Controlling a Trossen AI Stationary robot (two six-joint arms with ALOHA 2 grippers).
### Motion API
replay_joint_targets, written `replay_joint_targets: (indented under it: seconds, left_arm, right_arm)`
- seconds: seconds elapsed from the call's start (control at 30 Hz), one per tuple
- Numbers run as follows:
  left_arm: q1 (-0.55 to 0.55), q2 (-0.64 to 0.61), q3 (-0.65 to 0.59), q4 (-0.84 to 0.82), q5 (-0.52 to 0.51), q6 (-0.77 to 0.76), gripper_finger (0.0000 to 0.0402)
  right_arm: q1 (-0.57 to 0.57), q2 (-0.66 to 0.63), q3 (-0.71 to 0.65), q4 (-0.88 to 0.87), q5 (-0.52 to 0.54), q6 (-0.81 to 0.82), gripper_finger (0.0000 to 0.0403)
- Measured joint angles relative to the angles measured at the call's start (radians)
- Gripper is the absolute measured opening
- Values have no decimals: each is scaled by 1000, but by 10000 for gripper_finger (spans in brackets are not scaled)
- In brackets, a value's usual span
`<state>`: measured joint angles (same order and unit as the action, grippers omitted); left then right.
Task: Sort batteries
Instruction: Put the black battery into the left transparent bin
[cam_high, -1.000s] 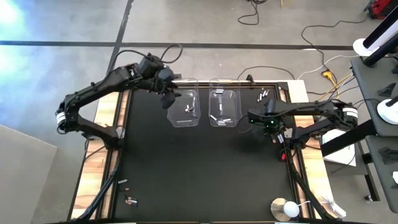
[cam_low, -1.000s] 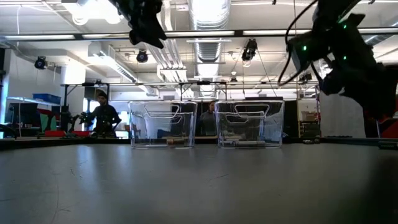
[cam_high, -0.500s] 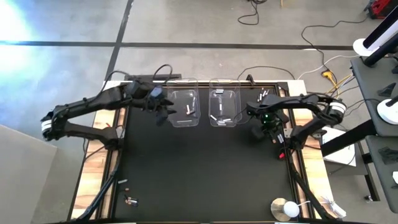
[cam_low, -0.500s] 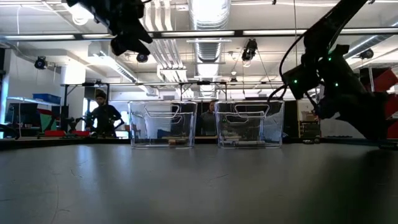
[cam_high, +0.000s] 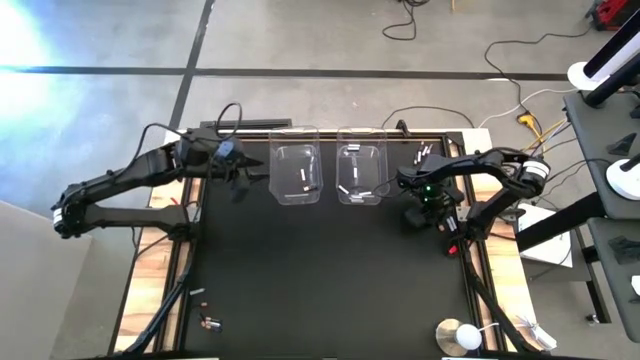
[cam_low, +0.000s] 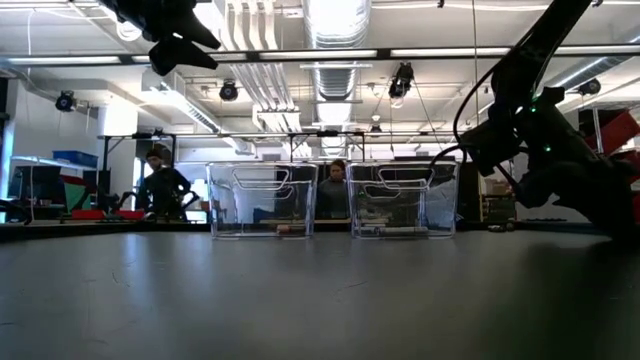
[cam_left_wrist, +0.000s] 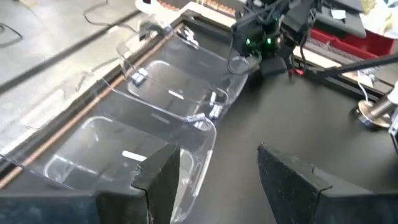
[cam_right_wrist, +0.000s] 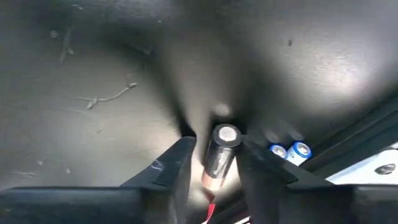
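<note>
Sort is partway, in our judgement. Landmark is the right clear bin: it holds several silver-white cells, and the left clear bin just beside it holds a couple more. Our right gripper sits low over the black mat just right of that landmark, fingers narrowed around a dark battery with a reddish-copper end, so we read it as gripped; two blue-tipped cells lie near it by the table frame. A small loose group is still outside the bin, up and to its right, and a few more cells lie well apart at the near-left corner. Our left gripper hangs above the mat just left of the left bin, fingers wide and empty. Left to do: drop the held cell, then clear both loose groups.
</note>
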<state>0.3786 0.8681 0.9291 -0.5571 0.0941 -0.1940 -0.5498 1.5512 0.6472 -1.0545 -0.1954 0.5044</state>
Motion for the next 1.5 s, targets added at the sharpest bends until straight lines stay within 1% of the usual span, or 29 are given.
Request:
replay_joint_targets:
  seconds: [0.17,0.27,0.33,0.47,0.53,0.63,0.7,0.77,0.83,0.97,1.07,1.23,1.33,1.5]
  left_arm:
    - [1,-9,1,0,-7,9,194]
    - [1,-9,1,0,-7,12,194]
    - [1,-5,-1,-1,-15,12,194]
    - [9,16,-7,-46,-95,19,194]
    - [33,32,-12,-74,-113,20,194]
    - [90,63,-14,-112,-119,20,194]
    - [142,88,-15,-133,-131,27,194]
    - [202,115,-16,-149,-146,41,194]
    - [262,143,-16,-155,-157,69,194]
    - [373,219,-16,-157,-157,123,194]
    - [426,289,-16,-126,-158,129,194]
    - [451,427,-16,-72,-158,76,194]
    - [451,509,-16,-54,-158,57,194]
    - [450,592,-16,-7,-157,15,194]
  right_arm:
    - [1,-9,-1,9,-6,0,66]
    - [1,-18,0,9,-4,0,48]
    - [1,-31,5,8,-1,1,44]
    - [2,-71,42,-2,22,-12,50]
    - [2,-104,71,-10,26,-19,52]
    - [2,-155,102,-103,49,-3,48]
    - [2,-190,144,-147,53,15,42]
    - [5,-220,184,-247,59,34,39]
    - [19,-252,242,-307,78,76,39]
    - [62,-310,371,-368,121,144,40]
    - [102,-334,472,-353,166,208,39]
    - [193,-302,650,-348,212,285,39]
    - [252,-252,751,-350,245,288,39]
    - [313,-176,896,-353,250,283,39]
